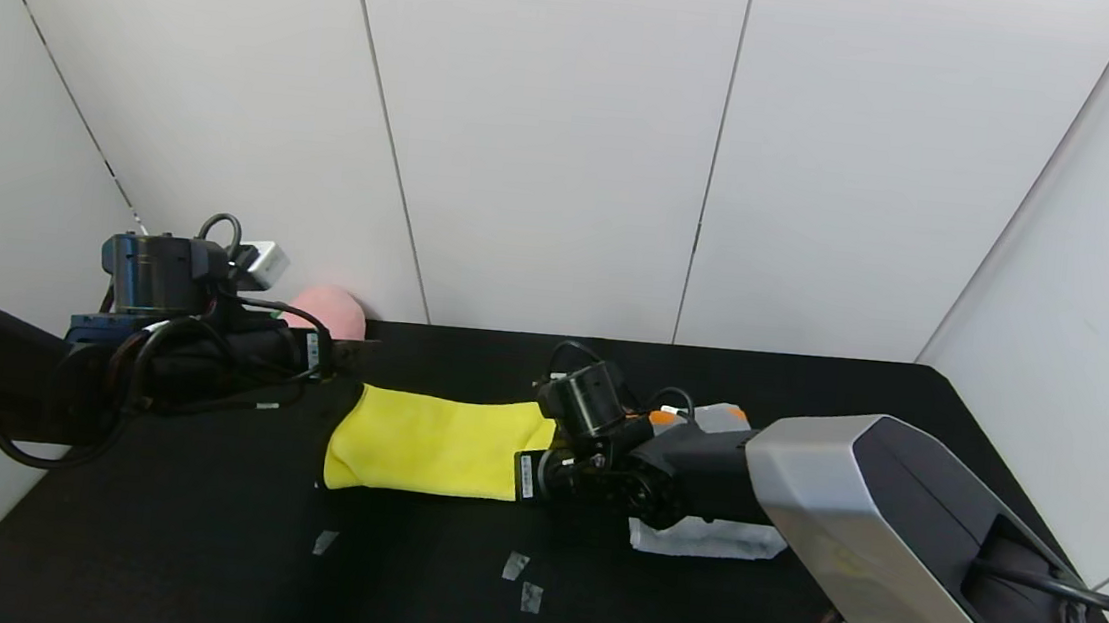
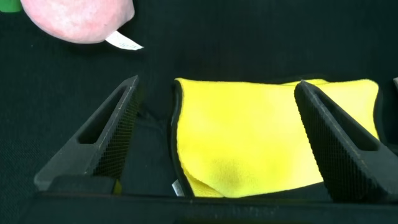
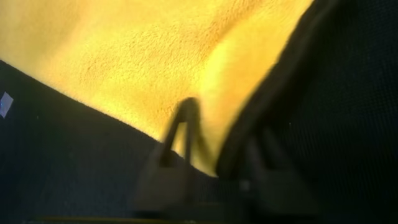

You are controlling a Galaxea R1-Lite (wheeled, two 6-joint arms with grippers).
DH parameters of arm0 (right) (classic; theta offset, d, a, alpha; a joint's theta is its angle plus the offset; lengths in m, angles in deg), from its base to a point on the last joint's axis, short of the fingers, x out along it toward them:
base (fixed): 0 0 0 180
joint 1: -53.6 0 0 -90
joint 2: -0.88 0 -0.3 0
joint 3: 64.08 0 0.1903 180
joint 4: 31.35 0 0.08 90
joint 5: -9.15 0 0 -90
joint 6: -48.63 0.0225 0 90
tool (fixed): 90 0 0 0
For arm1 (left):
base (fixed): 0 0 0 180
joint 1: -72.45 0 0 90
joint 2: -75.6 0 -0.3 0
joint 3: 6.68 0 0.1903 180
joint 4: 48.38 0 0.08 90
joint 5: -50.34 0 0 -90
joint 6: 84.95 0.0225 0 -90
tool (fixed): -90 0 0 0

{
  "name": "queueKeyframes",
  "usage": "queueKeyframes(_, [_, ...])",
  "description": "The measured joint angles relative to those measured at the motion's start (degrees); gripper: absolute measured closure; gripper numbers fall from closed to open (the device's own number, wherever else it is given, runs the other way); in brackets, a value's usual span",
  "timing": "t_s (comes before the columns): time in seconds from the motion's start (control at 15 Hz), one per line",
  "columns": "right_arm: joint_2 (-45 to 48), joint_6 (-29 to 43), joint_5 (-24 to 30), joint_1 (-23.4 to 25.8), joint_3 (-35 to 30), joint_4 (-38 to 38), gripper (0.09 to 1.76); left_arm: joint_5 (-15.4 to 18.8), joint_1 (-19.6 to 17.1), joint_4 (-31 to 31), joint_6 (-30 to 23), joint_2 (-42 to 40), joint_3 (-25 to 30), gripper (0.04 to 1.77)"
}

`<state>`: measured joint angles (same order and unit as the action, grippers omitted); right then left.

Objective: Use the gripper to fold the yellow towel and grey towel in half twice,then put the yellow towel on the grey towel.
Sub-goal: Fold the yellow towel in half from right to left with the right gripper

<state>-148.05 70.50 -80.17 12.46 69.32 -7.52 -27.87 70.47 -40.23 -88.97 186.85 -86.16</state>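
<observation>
The yellow towel lies folded into a long strip on the black table, between my two grippers. My left gripper is open over the towel's left end. In the left wrist view its fingers straddle the dark-trimmed corner of the yellow towel. My right gripper is at the towel's right end. In the right wrist view it is closing on the edge of the yellow towel. The grey towel lies folded under my right arm and is mostly hidden.
A pink plush peach sits at the back left by the wall, and it also shows in the left wrist view. Small tape marks lie on the black table in front of the yellow towel. White walls close in the back and sides.
</observation>
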Motion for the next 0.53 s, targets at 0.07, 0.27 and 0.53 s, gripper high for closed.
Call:
queueKeyframes(0.07, [-0.05,0.02,0.02,-0.06,0.02,0.07,1.7,0.02,-0.02,0.02,0.01,0.0,-0.09,0.1])
queueKeyframes(0.27, [-0.07,0.11,0.07,-0.15,0.02,0.33,1.7,0.0,-0.13,0.0,0.01,-0.04,-0.2,0.1])
queueKeyframes(0.53, [0.69,1.22,0.1,-0.23,0.0,0.76,1.7,0.0,-0.13,0.0,0.01,-0.06,-0.22,0.1])
